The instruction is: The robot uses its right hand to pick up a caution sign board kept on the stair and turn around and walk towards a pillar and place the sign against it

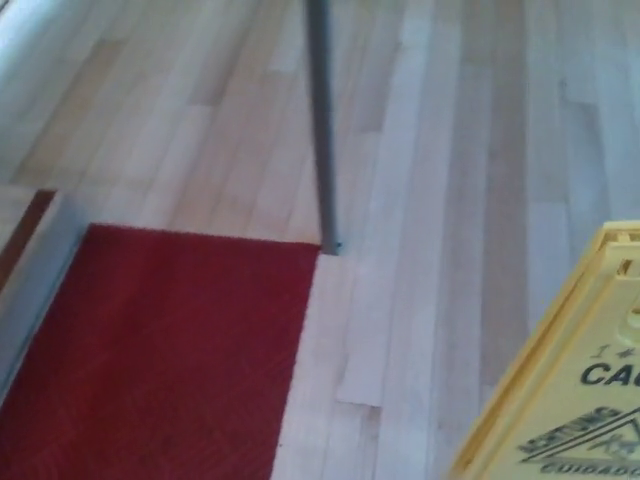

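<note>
A yellow caution sign board [575,390] fills the lower right corner of the head view, lifted off the floor and tilted, its black lettering partly cut off by the picture's edge. Neither hand shows in the picture, so what holds the board is hidden. No pillar is in view.
A red carpet [160,350] covers the lower left. The edge of the lowest stair [22,255] shows at the far left. A thin grey pole [322,120] rises from the light wooden floor [450,150] at the carpet's far right corner.
</note>
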{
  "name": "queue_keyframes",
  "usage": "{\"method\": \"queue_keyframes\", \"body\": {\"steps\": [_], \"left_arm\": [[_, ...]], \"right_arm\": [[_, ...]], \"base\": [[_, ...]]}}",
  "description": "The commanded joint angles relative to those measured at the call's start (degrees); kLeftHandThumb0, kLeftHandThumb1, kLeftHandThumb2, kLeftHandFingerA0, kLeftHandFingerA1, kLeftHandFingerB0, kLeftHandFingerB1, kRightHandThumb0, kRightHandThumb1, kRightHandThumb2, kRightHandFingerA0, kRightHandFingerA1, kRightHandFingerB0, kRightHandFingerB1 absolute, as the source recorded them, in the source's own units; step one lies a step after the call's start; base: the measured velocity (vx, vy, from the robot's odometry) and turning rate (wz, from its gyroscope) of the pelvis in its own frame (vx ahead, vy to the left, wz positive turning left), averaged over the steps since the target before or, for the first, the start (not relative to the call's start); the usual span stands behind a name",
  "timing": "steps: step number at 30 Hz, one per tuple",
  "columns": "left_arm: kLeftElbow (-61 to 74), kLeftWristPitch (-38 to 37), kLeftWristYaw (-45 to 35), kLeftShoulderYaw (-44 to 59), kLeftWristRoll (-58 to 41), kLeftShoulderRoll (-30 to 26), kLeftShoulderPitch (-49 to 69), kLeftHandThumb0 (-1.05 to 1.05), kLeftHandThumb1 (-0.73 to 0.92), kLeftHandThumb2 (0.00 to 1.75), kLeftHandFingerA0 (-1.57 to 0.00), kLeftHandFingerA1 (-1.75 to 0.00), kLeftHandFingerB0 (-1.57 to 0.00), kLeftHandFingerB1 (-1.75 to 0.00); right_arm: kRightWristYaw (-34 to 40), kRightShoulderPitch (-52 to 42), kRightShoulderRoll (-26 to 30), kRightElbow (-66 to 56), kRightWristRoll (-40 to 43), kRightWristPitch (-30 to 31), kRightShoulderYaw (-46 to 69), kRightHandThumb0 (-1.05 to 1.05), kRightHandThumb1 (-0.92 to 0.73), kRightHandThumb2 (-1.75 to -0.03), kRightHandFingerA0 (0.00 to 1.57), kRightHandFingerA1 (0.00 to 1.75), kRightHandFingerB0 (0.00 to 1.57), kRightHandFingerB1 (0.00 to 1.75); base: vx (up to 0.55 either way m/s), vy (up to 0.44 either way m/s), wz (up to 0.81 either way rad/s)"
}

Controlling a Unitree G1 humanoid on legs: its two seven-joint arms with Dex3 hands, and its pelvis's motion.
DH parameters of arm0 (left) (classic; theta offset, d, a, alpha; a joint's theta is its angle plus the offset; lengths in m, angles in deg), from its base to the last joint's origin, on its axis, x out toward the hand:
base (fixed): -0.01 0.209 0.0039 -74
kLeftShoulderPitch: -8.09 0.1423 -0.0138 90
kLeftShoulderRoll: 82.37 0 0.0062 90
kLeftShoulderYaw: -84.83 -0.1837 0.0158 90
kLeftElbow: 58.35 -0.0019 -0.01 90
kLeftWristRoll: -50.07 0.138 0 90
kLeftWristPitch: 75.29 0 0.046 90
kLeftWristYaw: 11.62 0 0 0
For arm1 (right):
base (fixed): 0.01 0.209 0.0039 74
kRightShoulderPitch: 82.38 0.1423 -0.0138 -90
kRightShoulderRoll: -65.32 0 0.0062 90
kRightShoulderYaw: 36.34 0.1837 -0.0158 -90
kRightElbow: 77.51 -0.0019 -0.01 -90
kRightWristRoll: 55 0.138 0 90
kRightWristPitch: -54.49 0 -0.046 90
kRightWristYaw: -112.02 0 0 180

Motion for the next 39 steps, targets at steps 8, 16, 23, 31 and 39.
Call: {"method": "queue_keyframes", "body": {"steps": [8,16,23,31,39], "left_arm": [[-0.2,-0.4,-0.5,0.9,-1.1,-0.8,0.9,0.00,0.60,0.79,-1.03,-0.87,-0.91,-0.63],[-0.8,-0.2,-1.7,1.9,-1.2,-1.0,0.5,0.01,0.56,0.88,-1.02,-0.84,-0.92,-0.62],[0.0,0.0,-0.2,1.2,-0.9,-0.6,0.6,-0.07,0.61,0.77,-1.00,-0.83,-0.90,-0.63],[0.4,-0.7,0.1,0.9,-0.4,-0.6,1.2,0.04,0.54,0.93,-1.02,-0.89,-0.92,-0.64],[0.2,-0.6,-0.9,1.8,-1.2,-0.5,1.1,-0.04,0.55,0.89,-1.02,-0.88,-0.93,-0.63]], "right_arm": [[-3.5,0.0,1.0,-2.4,3.6,2.1,1.7,-0.11,-0.46,-1.01,1.10,1.47,1.03,1.06],[-4.8,0.3,1.1,-2.7,4.1,2.8,1.9,-0.11,-0.45,-1.05,1.11,1.49,1.01,1.10],[-5.4,1.9,1.5,-1.1,4.2,3.1,1.7,-0.09,-0.46,-1.00,1.06,1.54,0.98,1.13],[-8.6,2.6,1.4,-1.6,4.6,5.1,1.6,-0.11,-0.49,-0.95,1.06,1.49,0.97,1.10],[-12.9,2.5,0.9,-3.4,6.2,7.4,2.1,-0.11,-0.48,-0.98,1.06,1.47,0.99,1.09]], "base": [[0.14,-0.004,-0.47],[0.31,0.136,-0.39],[0.33,0.096,-0.12],[0.37,-0.264,-0.16],[0.38,0.038,-0.44]]}}
